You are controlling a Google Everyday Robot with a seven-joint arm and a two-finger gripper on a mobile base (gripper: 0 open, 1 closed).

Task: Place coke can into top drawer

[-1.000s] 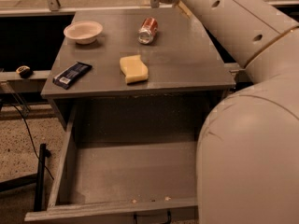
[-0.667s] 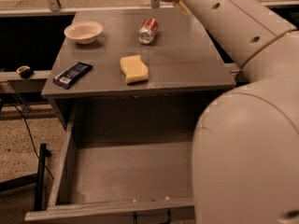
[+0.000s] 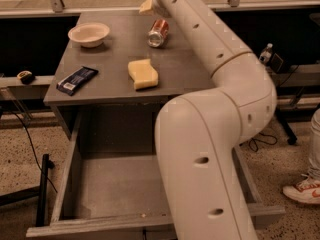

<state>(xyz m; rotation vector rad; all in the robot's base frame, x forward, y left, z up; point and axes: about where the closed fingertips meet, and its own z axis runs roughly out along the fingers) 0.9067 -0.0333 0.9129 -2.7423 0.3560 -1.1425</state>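
Note:
The coke can (image 3: 158, 33) lies on its side on the back part of the grey cabinet top (image 3: 185, 74), its silver end facing front. My gripper (image 3: 148, 5) is at the top edge of the view, just above and behind the can, mostly hidden by my own arm. The top drawer (image 3: 70, 169) is pulled out wide below the cabinet top, with nothing showing inside it. My white arm (image 3: 200, 149) hides its right half.
On the cabinet top are a white bowl (image 3: 89, 34) at the back left, a yellow sponge (image 3: 142, 74) in the middle and a dark blue snack bar (image 3: 77, 80) at the front left. A person's shoe (image 3: 302, 191) is on the floor at the right.
My arm's elbow has swung left and now stands in front of the drawer's right half. The can, sponge, bowl and snack bar have not moved.

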